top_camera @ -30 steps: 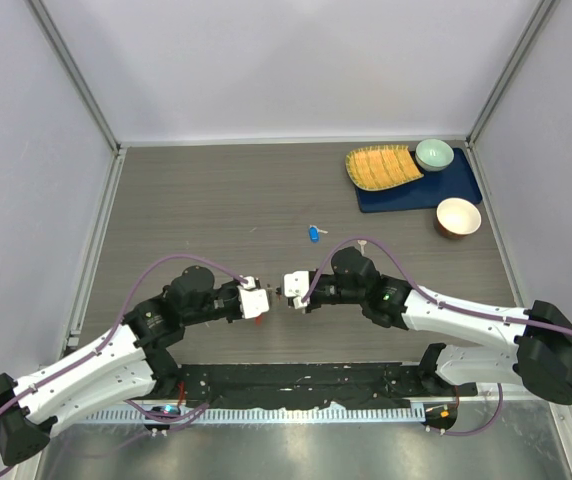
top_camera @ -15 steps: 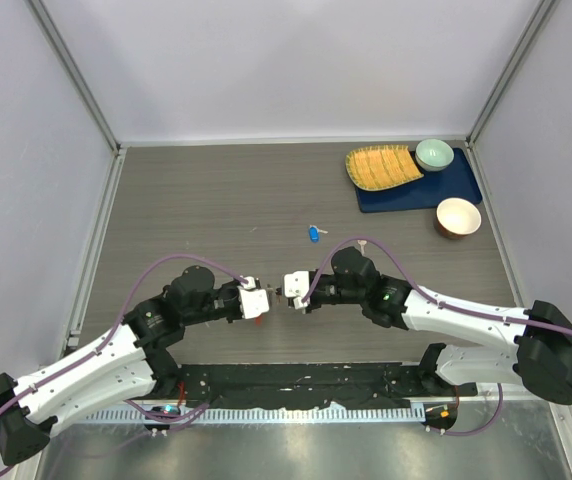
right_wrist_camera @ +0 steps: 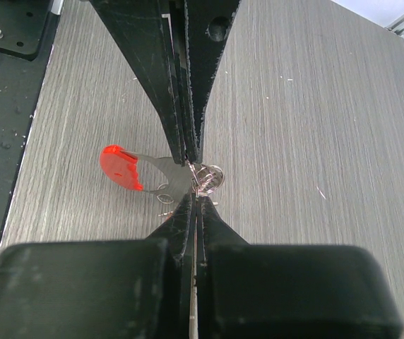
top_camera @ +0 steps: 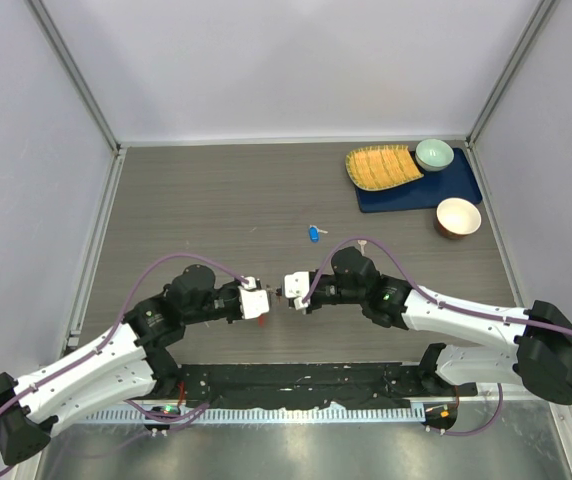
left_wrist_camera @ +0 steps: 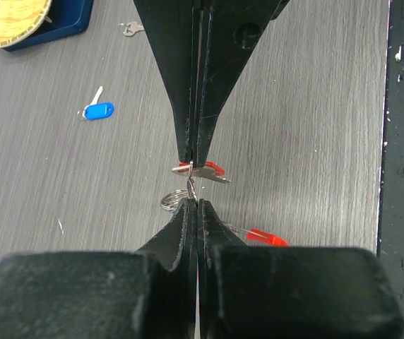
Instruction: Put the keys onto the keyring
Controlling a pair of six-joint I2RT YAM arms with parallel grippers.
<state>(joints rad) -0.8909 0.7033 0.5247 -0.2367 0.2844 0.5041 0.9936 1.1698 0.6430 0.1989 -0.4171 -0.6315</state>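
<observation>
Silvery wire of the one keyring (right_wrist_camera: 210, 176) is pinched in the closed left tool (left_wrist_camera: 193, 206), its one red fob (left_wrist_camera: 265, 236) close beside, over the near part of the counter (top_camera: 216, 200). Tip to tip with it, the right tool (right_wrist_camera: 193, 199) is clamped on the red-headed key (right_wrist_camera: 121, 164), whose blade end lies just beside the ring. Three keys show: that one, a blue-headed key (left_wrist_camera: 98, 111) lying alone mid-counter, and a plain silver key (left_wrist_camera: 130, 28) further back. Far right sit a green bowl (top_camera: 434, 154) and a tan bowl (top_camera: 458, 216), with one woven plate (top_camera: 381, 167) on one blue mat (top_camera: 446, 185).
</observation>
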